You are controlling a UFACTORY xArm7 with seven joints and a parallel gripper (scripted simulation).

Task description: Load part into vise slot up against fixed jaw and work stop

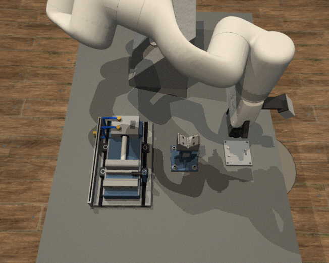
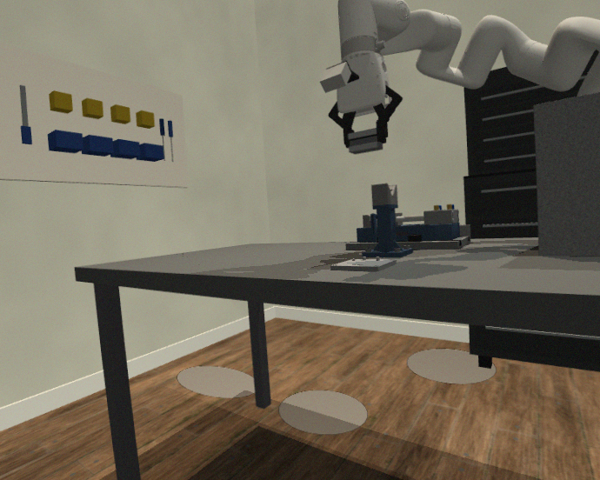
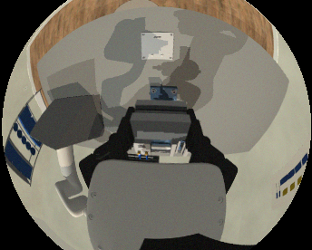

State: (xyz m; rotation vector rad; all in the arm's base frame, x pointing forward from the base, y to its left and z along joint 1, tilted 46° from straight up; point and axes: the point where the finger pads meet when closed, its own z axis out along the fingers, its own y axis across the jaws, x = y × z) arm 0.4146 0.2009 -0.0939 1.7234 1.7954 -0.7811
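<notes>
We have the part point(image 2: 364, 141) clamped in jaws closed partway, high over the worktop point(image 1: 189, 225), mid-carry; next we bring it left toward the vise point(image 1: 122, 161), perhaps resting it in the V-block point(image 1: 188, 141).

One vise point(image 1: 121, 161), one V-block point(image 1: 187, 141) beside it, one infeed plate point(image 1: 238, 152) beyond the V-block, one part point(image 2: 365, 140), four wall-poster yellow blocks point(image 2: 60, 101).

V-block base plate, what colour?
Blue: the base plate under the grey V-block, with silver bolts at its corners. Top view shows it best.
</notes>
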